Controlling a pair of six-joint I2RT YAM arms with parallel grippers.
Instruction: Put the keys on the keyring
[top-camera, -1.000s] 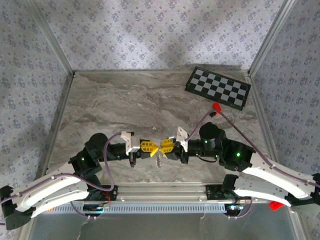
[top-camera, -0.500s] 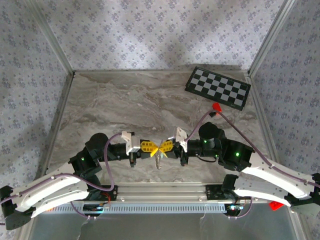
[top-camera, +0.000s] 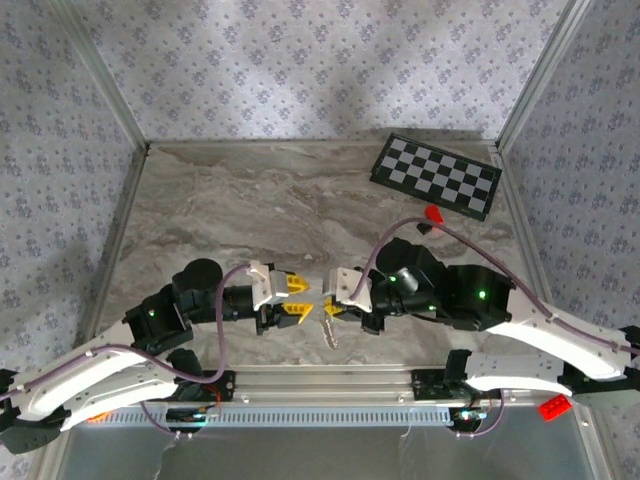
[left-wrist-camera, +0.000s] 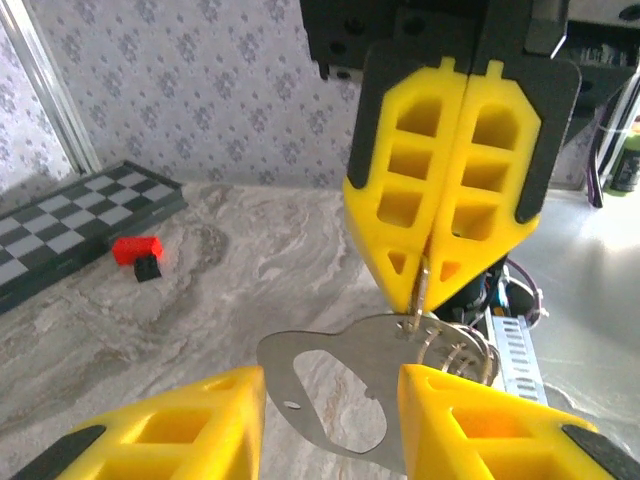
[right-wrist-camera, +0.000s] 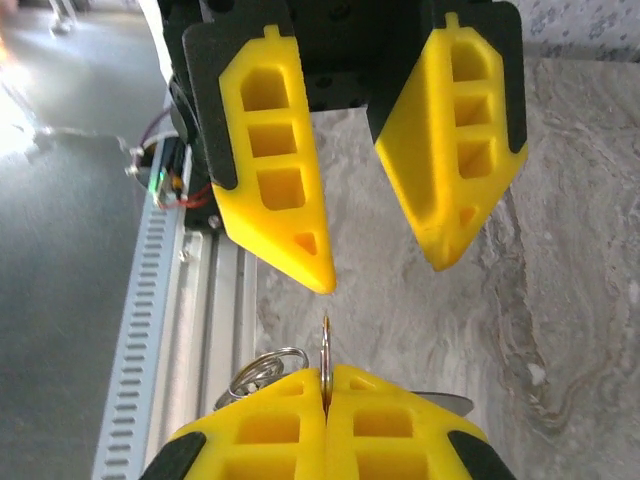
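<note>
1. Grey-veined marble table (top-camera: 250, 200), walled on three sides by pale patterned wallpaper (top-camera: 300, 70). A slotted aluminium rail (top-camera: 330, 380) runs along the near edge, where both arms are mounted.
2. Just past the rail, the two grippers face each other tip to tip, near the table's front centre.
3. Left gripper (top-camera: 302, 297): released, with its yellow fingers (left-wrist-camera: 150, 430) partly open and a flat silvery piece reaching in between them. It is close to the right gripper, but a small gap shows between them from above.
4. Right gripper (top-camera: 331, 308): clenched, its yellow fingers (left-wrist-camera: 460, 190) pressed flat together. They are pinching a thin metal ring edge-on at the very tips.
5. The keyring (left-wrist-camera: 455, 350) is a small bunch of silvery wire loops hanging right under the right gripper's tips. It is held off the table, in the space between the two grippers.
6. A flat silvery piece (left-wrist-camera: 360, 335) with an oval cut-out and a small hole dangles from the loops. In the left wrist view it reaches in between the spread left fingers. Whether it touches them, I cannot tell.
7. From above, the bundle shows as a pale sliver (top-camera: 330, 335) below the right gripper.
8. Further back on the right is a small red block (top-camera: 434, 213) with a tiny black bit (left-wrist-camera: 148, 267) just beside it.
9. At the far right corner, a black-and-white chessboard (top-camera: 436, 176) lies flat, near the red block.
</note>
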